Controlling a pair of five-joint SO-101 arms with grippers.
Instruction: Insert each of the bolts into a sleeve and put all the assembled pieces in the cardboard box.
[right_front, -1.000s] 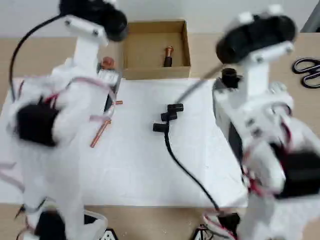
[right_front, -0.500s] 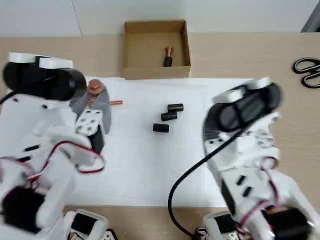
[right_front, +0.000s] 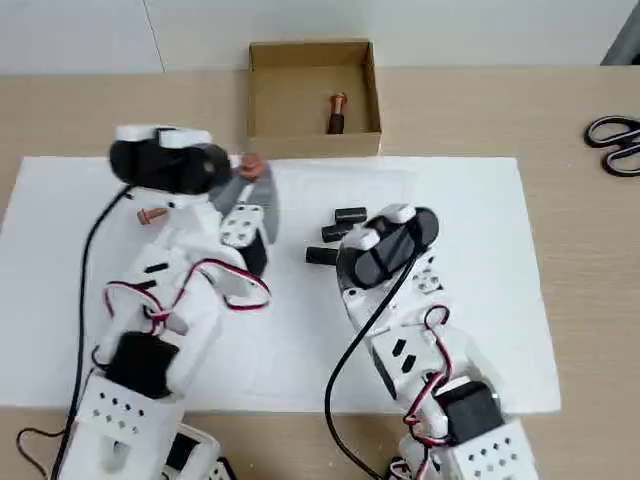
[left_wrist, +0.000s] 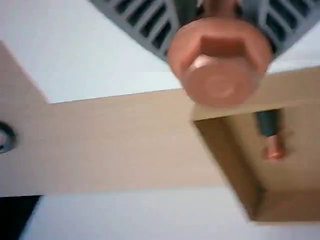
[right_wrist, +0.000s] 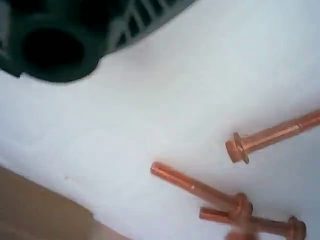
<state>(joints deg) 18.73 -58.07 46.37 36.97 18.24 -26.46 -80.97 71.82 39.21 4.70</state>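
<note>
Left claw (left_wrist: 220, 11): pinching a copper bolt (left_wrist: 220, 67), at the cardboard box's (right_front: 262, 100) 7 o'clock.
Right claw (right_wrist: 67, 32): pinching a black sleeve (right_wrist: 51, 50).

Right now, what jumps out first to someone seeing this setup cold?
The copper bolt clamped in the left claw, its head large in the left wrist view, sits just short of the cardboard box, which holds one assembled piece. Next, the right claw grips a black sleeve above the white sheet, where three loose bolts lie.
</note>
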